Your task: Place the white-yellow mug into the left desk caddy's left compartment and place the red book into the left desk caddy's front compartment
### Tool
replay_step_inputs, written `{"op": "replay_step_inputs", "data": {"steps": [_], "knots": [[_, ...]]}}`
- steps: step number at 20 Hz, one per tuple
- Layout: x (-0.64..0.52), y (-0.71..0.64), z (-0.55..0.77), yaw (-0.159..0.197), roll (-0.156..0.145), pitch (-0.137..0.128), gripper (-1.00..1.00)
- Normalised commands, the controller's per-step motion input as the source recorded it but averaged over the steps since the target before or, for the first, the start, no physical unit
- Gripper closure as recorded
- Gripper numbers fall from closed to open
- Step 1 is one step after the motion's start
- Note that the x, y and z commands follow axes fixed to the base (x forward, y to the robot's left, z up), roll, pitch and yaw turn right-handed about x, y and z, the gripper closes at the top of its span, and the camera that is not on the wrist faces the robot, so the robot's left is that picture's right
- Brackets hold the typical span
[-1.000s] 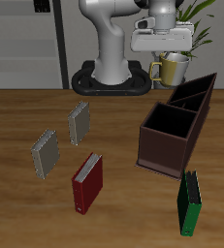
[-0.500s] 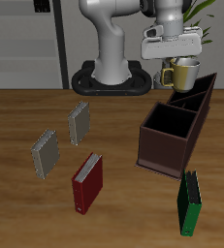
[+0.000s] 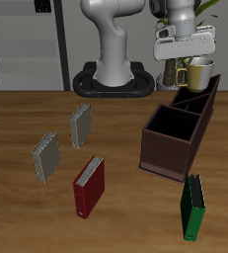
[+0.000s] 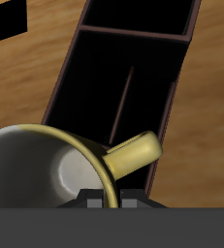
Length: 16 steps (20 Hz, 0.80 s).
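Observation:
My gripper (image 3: 187, 61) is shut on the rim of the white-yellow mug (image 3: 198, 71) and holds it in the air over the back end of the desk caddy (image 3: 163, 161). In the wrist view the mug (image 4: 46, 170) fills the foreground, its yellow handle (image 4: 135, 155) above the caddy's two small narrow sections (image 4: 104, 92). The big square front compartment (image 3: 173, 132) is empty. The red book (image 3: 89, 187) stands upright on the table, nearer the front edge, well apart from the caddy.
A green book (image 3: 192, 207) lies just in front of the caddy. Two grey books (image 3: 82, 125) (image 3: 46, 155) lie beyond the red book. The robot base (image 3: 114, 77) and a potted plant (image 3: 206, 18) stand at the back.
My gripper has carried the mug sideways from beside the caddy to above its back end, at about the same height. The books have not moved.

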Motion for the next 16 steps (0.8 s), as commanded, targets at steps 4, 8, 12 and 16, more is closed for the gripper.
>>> {"op": "replay_step_inputs", "data": {"steps": [4, 8, 12, 16], "knots": [[-0.15, 0.27, 0.02, 0.031, 0.061, -0.023, 1.0], [-0.03, 0.13, -0.13, 0.004, 0.041, 0.016, 1.0], [-0.1, 0.03, -0.15, -0.045, 0.004, 0.029, 1.0], [-0.03, 0.03, -0.03, -0.014, 0.007, -0.003, 1.0]]}}
